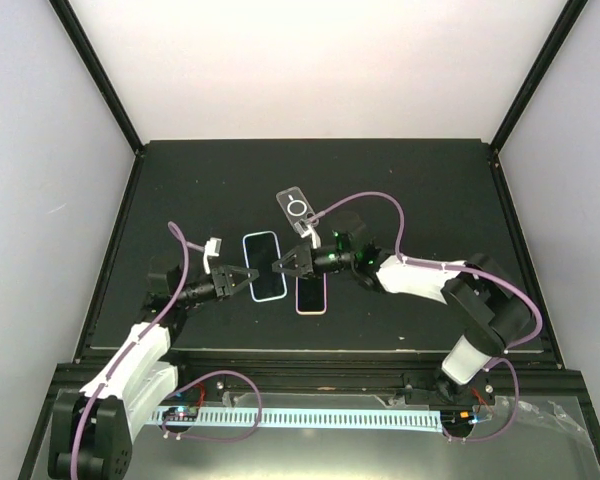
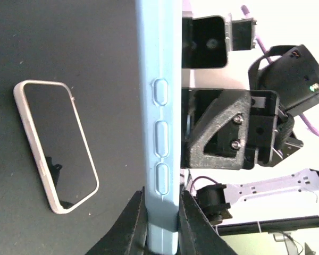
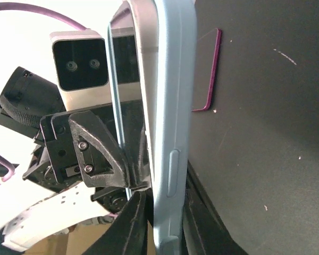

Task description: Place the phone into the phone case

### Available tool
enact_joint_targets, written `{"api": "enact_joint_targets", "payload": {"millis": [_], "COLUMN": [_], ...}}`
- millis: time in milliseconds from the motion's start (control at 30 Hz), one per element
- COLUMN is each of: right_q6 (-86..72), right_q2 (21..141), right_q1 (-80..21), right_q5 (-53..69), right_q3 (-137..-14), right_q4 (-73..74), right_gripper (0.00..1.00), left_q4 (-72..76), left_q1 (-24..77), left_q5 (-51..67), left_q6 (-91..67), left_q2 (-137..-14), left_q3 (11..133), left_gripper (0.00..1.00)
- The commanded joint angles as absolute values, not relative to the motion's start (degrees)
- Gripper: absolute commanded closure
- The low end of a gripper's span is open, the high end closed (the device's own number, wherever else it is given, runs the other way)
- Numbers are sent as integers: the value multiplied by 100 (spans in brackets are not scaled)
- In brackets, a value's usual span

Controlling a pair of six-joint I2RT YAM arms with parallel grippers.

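Nearest, a pink-edged phone (image 1: 311,296) lies flat on the black table (image 1: 420,190). Just beyond it, the left gripper (image 1: 252,282) and right gripper (image 1: 277,267) face each other, both sets of jaws clenched on opposite long edges of the light-blue phone case (image 2: 162,133), with the phone (image 1: 264,268) only partly inside. Farthest lies a clear case (image 1: 297,208).

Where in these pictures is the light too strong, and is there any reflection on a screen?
Top external: even light, matte table without glare, back wall nearly washed out. Left wrist: the background beyond the blue case is blown out; the phone screen mirrors dark shapes. Right wrist: upper left is overexposed, the case edge is sharp.
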State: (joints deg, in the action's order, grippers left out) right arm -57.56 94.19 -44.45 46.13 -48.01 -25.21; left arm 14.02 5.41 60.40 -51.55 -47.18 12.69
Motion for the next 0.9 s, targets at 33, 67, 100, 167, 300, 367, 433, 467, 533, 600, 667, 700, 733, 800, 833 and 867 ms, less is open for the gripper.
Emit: {"api": "enact_joint_targets", "payload": {"millis": [33, 67, 100, 167, 300, 367, 433, 467, 533, 600, 667, 700, 733, 800, 833, 867], "right_q6": [-5776, -5820, -5843, -5815, -6069, -6147, -6168, -6177, -6213, -6318, -6492, -6624, -6713, -6890, -6966, -7011], "right_q2": [9211, 9213, 9209, 9202, 9208, 9197, 9148, 9130, 9102, 9108, 9129, 9147, 9149, 9147, 9138, 9124], "right_q1": [-4496, -4495, -4496, -4499, -4501, -4505, -4504, -4505, -4507, -4501, -4508, -4503, -4506, -4503, -4504, -4505], "right_q5": [4831, 4878, 4924, 4975, 5160, 5226, 5250, 5252, 5275, 5328, 5400, 5427, 5438, 5445, 5437, 5420], "right_q3": [-4811, -4758, -4679, -4559, -4273, -4182, -4093, -4056, -4001, -3967, -3924, -3897, -3868, -3830, -3808, -3806], "right_q4": [-3013, -3150, -3255, -3305, -3802, -3948, -4042, -4077, -4156, -4291, -4524, -4652, -4778, -4981, -5049, -5071], "right_gripper": [77, 73, 68, 64, 61, 61, 63, 66, 74, 79, 83, 86, 91, 96, 97, 98], "left_q4": [2669, 2909, 3059, 3149, 3151, 3120, 3086, 3040, 2835, 2592, 2480, 2396, 2256, 1760, 1516, 1312], "left_q1": [582, 584, 581, 587, 582, 581, 582, 585, 580, 585, 580, 580, 584, 583, 589, 596], "left_q5": [6297, 6304, 6299, 6285, 6235, 6216, 6176, 6160, 6123, 6058, 5987, 5939, 5903, 5851, 5821, 5791], "left_q6": [-5897, -6040, -6142, -6195, -6113, -6071, -6045, -6002, -5842, -5666, -5563, -5490, -5382, -5032, -4794, -4633], "left_q2": [-4498, -4463, -4428, -4340, -4188, -4167, -4158, -4162, -4166, -4145, -4112, -4093, -4083, -4080, -4078, -4078], "left_q3": [1180, 1145, 1129, 1169, 1254, 1281, 1300, 1312, 1360, 1415, 1428, 1436, 1466, 1606, 1676, 1742], "left_gripper": [97, 98, 99, 98, 98, 99, 98, 98, 99, 99, 98, 98, 98, 99, 99, 98]}}
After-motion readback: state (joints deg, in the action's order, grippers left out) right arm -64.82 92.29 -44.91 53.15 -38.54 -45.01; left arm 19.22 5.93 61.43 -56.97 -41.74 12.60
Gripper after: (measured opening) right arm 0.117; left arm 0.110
